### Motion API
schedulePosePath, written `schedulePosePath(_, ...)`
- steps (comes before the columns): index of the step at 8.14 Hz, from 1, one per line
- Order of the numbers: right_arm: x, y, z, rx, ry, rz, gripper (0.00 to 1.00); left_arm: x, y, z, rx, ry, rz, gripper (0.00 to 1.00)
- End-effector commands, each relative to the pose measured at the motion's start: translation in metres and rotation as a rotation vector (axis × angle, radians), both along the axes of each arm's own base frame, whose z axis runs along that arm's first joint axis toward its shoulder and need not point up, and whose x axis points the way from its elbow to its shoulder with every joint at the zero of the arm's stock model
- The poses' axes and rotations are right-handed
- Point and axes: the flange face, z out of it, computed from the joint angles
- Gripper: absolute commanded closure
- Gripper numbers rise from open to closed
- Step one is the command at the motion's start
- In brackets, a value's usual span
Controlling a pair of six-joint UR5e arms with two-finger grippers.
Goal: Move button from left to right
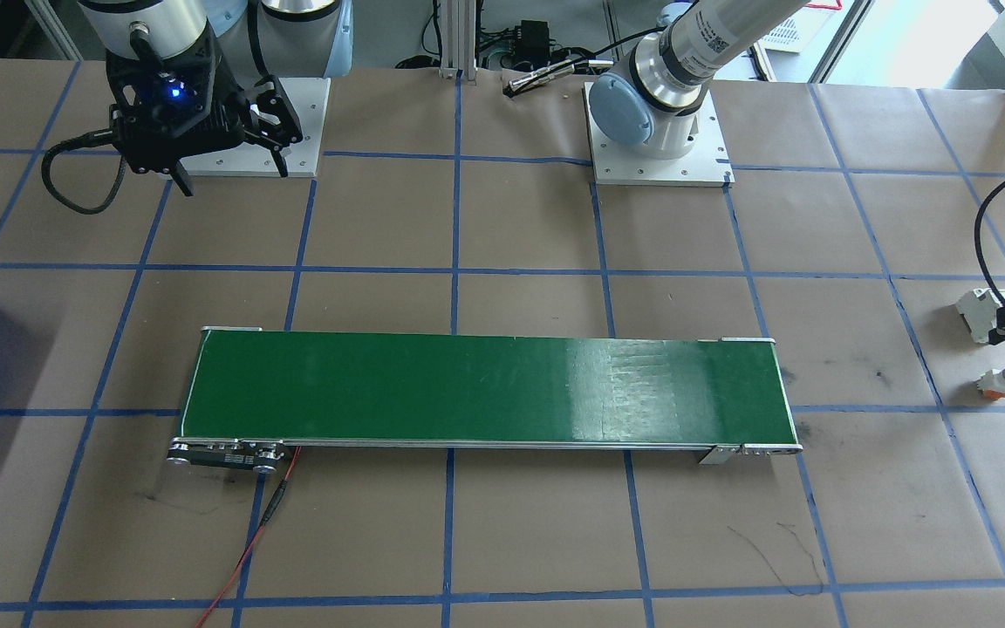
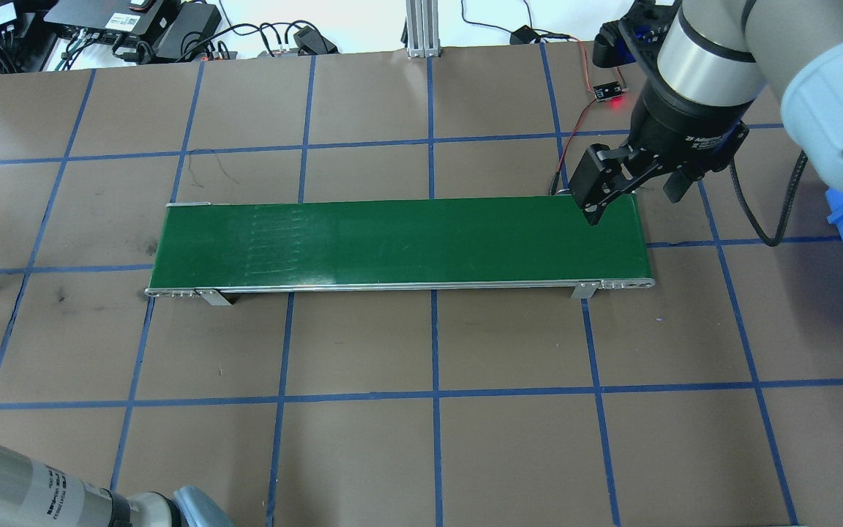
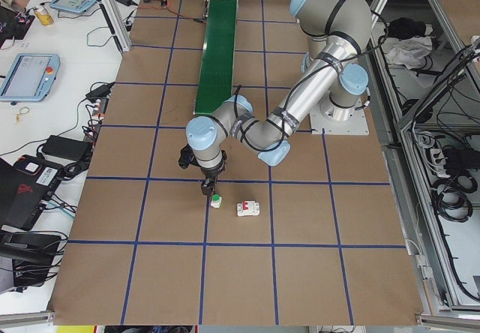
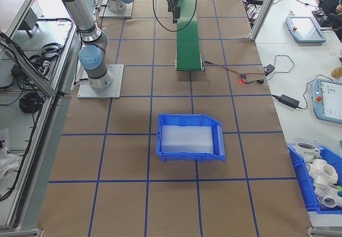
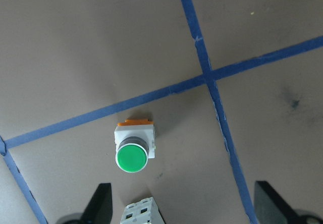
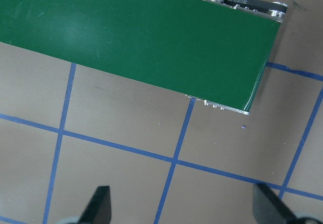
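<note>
The left tool (image 5: 179, 204), its fingers spread apart and holding nothing, hovers above the table (image 5: 75, 47) with the green-capped button (image 5: 133, 150) lying just ahead of its fingertips and a white circuit breaker (image 5: 143, 211) between them. The right tool (image 2: 630, 192), also spread apart and empty, hangs over one end of the green conveyor belt (image 2: 399, 241)
</note>
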Motion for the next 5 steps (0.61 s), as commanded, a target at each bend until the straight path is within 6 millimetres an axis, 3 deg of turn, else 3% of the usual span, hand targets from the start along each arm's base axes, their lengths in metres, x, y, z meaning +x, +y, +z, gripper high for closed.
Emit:
schedulePosePath(1,0.0,-0.001,0.0,-0.001,-0.003,-0.003,0.0,0.026,0.008,-0.036,0.03,0.051,-0.06,0.0)
schedulePosePath(5,0.0,-0.002,-0.003,0.004,-0.002,-0.001,0.0,0.037,-0.001,-0.062,-0.002,0.011,-0.074,0.0)
